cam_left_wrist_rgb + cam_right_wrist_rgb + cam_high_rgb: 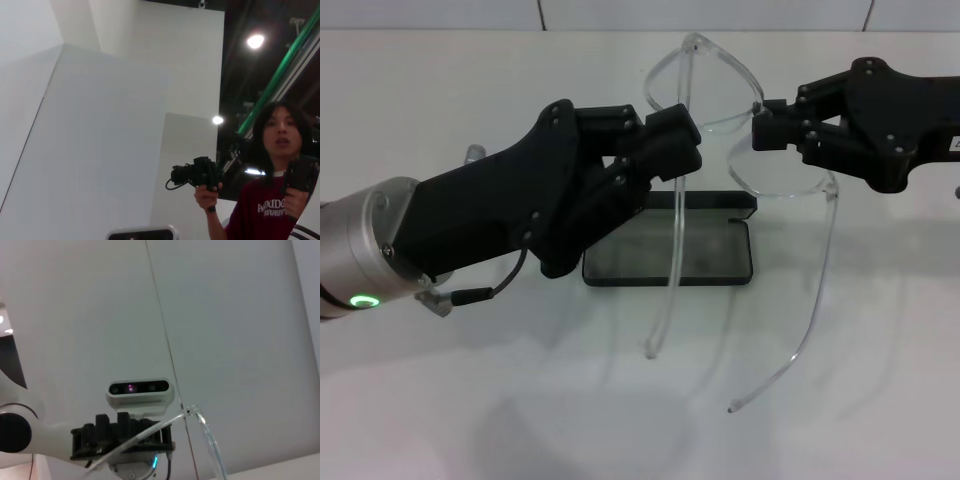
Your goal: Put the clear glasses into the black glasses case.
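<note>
The clear glasses hang in the air above the black glasses case, which lies open on the white table. Their long thin arms are unfolded and point down toward me. My left gripper reaches in from the left and is shut on the left arm of the glasses near its hinge. My right gripper comes from the right and is shut on the frame between the two lenses. Part of the clear glasses also shows in the right wrist view. The left wrist view shows neither glasses nor case.
The white table stretches all round the case. My left forearm hides the table beside the case's left end. A person with a camera appears in the left wrist view, and the robot's left wrist camera in the right wrist view.
</note>
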Controlling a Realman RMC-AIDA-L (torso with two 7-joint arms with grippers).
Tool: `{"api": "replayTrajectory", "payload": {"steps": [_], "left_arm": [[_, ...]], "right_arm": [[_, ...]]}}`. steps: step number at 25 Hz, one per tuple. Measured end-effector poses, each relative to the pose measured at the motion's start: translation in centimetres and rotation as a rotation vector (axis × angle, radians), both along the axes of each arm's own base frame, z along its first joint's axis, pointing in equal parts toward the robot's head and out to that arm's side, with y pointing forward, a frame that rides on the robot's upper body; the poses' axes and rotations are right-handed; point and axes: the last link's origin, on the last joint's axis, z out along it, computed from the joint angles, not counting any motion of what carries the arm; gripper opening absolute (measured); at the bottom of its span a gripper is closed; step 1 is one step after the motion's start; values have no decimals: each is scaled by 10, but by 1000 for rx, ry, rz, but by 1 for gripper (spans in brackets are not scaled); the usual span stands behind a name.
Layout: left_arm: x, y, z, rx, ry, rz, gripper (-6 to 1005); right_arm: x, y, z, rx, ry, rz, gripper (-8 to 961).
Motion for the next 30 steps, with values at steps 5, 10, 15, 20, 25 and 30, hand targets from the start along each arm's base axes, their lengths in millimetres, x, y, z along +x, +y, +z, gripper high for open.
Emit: {"api": "replayTrajectory", "payload": {"steps": [5, 10, 15, 20, 25, 30], "left_arm": [[-2, -1, -1, -2, 0, 7, 114], [-5, -1, -5, 3, -2, 24, 114], [-6, 0, -8, 7, 1, 37, 114], [-7, 4, -10, 17, 16, 65, 114], [-8, 7, -11, 25, 25, 84, 113], [-9, 8, -10, 34, 19, 95, 113]], "right_arm": [[-2, -1, -1, -7, 11, 7, 70], [-5, -2, -5, -22, 9, 23, 70], [-10, -3, -8, -29, 17, 43, 70], [-9, -3, -8, -30, 18, 39, 70], [-9, -3, -9, -31, 18, 40, 70], [-8, -3, -9, -30, 19, 36, 69]]}}
